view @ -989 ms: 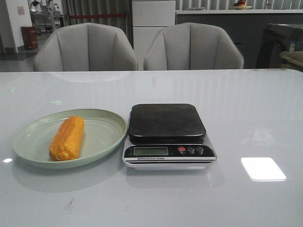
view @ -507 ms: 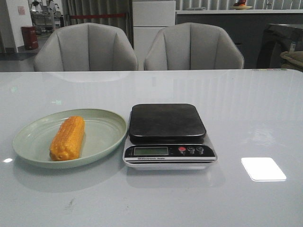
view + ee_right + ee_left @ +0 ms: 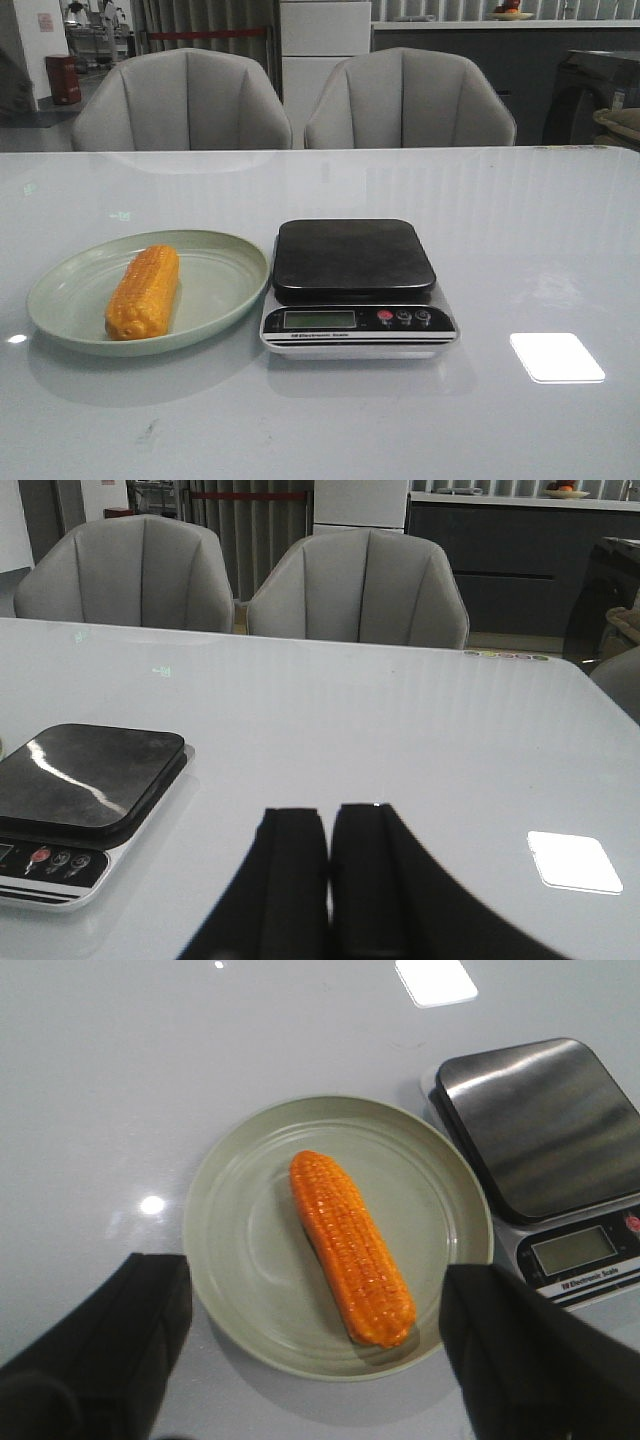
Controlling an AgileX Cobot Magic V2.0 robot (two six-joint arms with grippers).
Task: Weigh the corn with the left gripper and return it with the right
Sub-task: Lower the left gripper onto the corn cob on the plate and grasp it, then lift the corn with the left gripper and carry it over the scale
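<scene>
Nothing on the table has shifted: the orange-yellow corn cob (image 3: 142,293) lies on the pale green plate (image 3: 225,285). The left gripper (image 3: 315,1345) gapes wide above it; the right gripper (image 3: 328,880) is closed, holding nothing.

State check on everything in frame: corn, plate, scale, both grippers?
corn: lying flat on the plate, ungrasped
plate: on the table, touching the scale
scale: platform bare, display reading illegible
left gripper: open, above the plate
right gripper: shut, empty

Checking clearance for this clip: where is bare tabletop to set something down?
Bare table spreads right of the scale, behind it toward the chairs, and along the near edge. It is crowded where the plate holding the corn sits against the scale.
</scene>
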